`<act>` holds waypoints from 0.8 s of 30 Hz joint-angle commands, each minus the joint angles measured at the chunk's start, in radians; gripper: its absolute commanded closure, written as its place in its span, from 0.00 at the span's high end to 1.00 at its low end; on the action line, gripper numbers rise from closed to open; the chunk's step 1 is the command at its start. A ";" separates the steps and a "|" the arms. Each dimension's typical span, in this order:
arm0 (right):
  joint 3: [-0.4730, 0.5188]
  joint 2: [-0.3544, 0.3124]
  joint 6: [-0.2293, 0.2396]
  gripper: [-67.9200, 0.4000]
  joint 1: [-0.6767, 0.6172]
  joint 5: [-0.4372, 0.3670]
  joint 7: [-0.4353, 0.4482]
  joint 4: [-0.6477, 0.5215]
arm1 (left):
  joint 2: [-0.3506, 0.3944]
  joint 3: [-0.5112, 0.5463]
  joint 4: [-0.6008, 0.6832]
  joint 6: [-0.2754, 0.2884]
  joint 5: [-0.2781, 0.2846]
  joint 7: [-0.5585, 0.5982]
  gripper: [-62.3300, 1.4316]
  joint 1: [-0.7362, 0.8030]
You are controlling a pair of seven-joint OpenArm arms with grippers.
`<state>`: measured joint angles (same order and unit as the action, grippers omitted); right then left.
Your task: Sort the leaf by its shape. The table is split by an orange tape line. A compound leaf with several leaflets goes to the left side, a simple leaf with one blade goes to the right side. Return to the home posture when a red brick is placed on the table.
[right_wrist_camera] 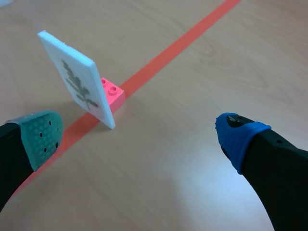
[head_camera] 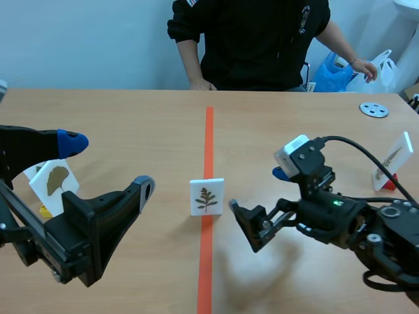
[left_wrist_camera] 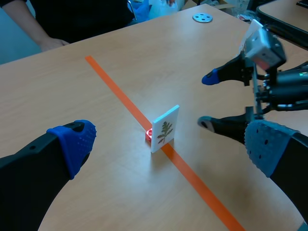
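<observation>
One pink brick (right_wrist_camera: 113,92) behind leaf card (right_wrist_camera: 74,82), wrist views only

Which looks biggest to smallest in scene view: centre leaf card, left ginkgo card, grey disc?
1. left ginkgo card, partly hidden
2. centre leaf card, nearly alike, so unsure
3. grey disc, smallest, but farthest away

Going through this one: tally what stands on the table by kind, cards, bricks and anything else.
Leaf cards: 3 (centre, left, right)
Base bricks: 3 (pink, yellow, red)
Grey disc: 1
Total: 7
</observation>
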<state>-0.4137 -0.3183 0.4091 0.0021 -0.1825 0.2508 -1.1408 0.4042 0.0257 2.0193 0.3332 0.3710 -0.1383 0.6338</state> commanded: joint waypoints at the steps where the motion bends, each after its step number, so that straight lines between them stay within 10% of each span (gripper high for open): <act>1: -0.013 0.019 -0.003 1.00 0.039 0.008 0.018 -0.001 | -0.005 0.003 0.003 -0.002 0.010 0.018 1.00 0.000; 12: -0.162 0.140 -0.127 0.80 0.151 0.104 0.025 0.171 | -0.005 0.003 0.003 -0.002 0.009 0.018 1.00 0.000; 24: -0.185 0.166 -0.155 0.56 0.162 0.154 0.055 0.219 | -0.005 0.003 0.003 -0.002 0.009 0.018 1.00 0.000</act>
<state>-0.6060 -0.1524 0.2543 0.1436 -0.0269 0.2901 -0.9012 0.4042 0.0257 2.0193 0.3332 0.3710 -0.1383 0.6338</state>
